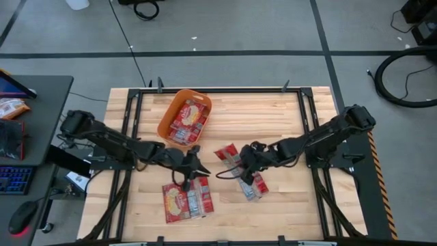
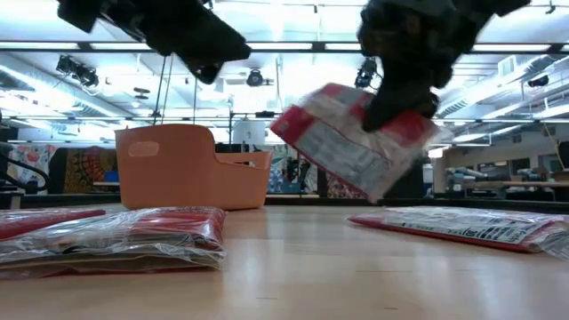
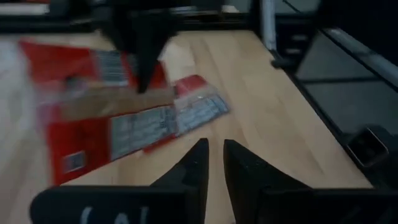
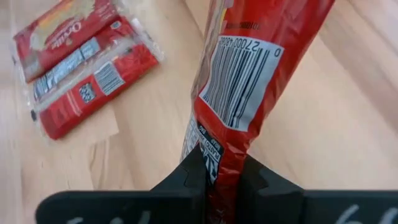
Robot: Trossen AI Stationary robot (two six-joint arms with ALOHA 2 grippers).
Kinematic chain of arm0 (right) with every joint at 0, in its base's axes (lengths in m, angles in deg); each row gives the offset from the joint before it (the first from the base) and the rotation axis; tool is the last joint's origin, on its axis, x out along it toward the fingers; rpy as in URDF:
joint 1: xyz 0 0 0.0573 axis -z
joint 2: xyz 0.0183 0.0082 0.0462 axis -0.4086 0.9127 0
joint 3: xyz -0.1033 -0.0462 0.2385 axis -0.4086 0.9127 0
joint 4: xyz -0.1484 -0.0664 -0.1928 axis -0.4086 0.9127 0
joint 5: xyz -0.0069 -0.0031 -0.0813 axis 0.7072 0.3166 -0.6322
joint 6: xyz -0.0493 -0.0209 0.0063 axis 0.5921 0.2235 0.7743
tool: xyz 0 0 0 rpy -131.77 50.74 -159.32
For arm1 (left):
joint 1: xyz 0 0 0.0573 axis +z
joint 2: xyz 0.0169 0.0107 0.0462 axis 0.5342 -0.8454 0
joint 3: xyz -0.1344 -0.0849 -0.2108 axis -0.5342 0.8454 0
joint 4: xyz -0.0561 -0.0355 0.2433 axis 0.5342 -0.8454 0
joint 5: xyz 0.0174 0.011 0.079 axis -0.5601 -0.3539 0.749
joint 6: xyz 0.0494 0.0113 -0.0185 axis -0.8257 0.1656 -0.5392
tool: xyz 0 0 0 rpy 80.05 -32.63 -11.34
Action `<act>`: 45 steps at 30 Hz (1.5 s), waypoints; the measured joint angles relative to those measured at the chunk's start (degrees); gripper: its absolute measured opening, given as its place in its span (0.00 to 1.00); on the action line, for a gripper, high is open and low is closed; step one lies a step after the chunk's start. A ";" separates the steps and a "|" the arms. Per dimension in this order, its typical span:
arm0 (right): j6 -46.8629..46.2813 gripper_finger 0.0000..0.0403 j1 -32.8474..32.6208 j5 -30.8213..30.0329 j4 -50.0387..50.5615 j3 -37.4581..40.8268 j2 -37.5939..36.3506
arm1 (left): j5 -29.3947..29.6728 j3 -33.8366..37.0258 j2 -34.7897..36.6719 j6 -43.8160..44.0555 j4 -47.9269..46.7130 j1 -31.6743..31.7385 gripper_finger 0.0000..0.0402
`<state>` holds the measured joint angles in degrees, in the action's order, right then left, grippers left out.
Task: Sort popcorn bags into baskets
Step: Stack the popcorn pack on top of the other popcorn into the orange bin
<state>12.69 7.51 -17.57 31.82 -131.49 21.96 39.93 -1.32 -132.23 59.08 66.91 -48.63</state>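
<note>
An orange basket point(image 1: 166, 123) stands at the table's far left with several red popcorn bags point(image 1: 188, 117) inside; the low view shows it too point(image 2: 178, 169). My right gripper point(image 1: 244, 160) is shut on one red-and-white bag point(image 2: 342, 142), held above the table's middle. My left gripper point(image 1: 194, 164) hovers over the table's middle. Its fingers point(image 3: 212, 163) are all but together with nothing between them. Two bags point(image 1: 184, 200) lie flat near the front edge. Another bag point(image 1: 251, 186) lies flat below my right gripper. My right gripper pinches the bag between its two fingers point(image 4: 196, 171) at one edge, by the barcode panel point(image 4: 225, 146). The fingers come down from above point(image 2: 400, 89). The bag is lifted clear of the table and tilted, its free end point(image 2: 289, 123) reaching toward the table's left.
Black frame rails run along the table's left, right and far sides point(image 1: 130, 130). A desk with a keyboard and mouse point(image 1: 17, 179) stands left of the table. Bare wood lies between the basket and the right rail point(image 1: 266, 116).
</note>
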 joint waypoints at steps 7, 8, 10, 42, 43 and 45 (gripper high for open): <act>10.87 0.10 -0.35 0.24 8.07 -5.00 -0.12 | 5.05 0.00 3.24 1.79 -2.82 0.44 0.30; 12.41 0.10 -0.62 0.21 8.07 -5.38 -0.12 | 5.50 0.00 3.25 1.90 -2.60 0.63 0.34; 14.96 0.10 -1.25 -0.40 7.79 -6.33 -0.10 | 6.19 0.00 3.24 2.33 -2.78 1.29 0.43; 30.09 0.11 -2.55 -6.27 -11.14 -7.61 0.05 | 2.36 0.00 3.19 0.61 7.24 4.60 0.20; 29.25 0.12 -2.55 -6.25 -11.10 -7.61 0.05 | 2.34 0.00 3.19 0.58 7.24 4.59 0.17; 27.76 0.14 -2.49 -6.14 -10.57 -7.63 0.05 | 2.34 0.00 3.16 0.44 7.23 4.63 0.10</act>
<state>40.45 5.01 -23.71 21.25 -139.13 22.02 42.27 -1.33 -129.07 59.51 74.14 -43.99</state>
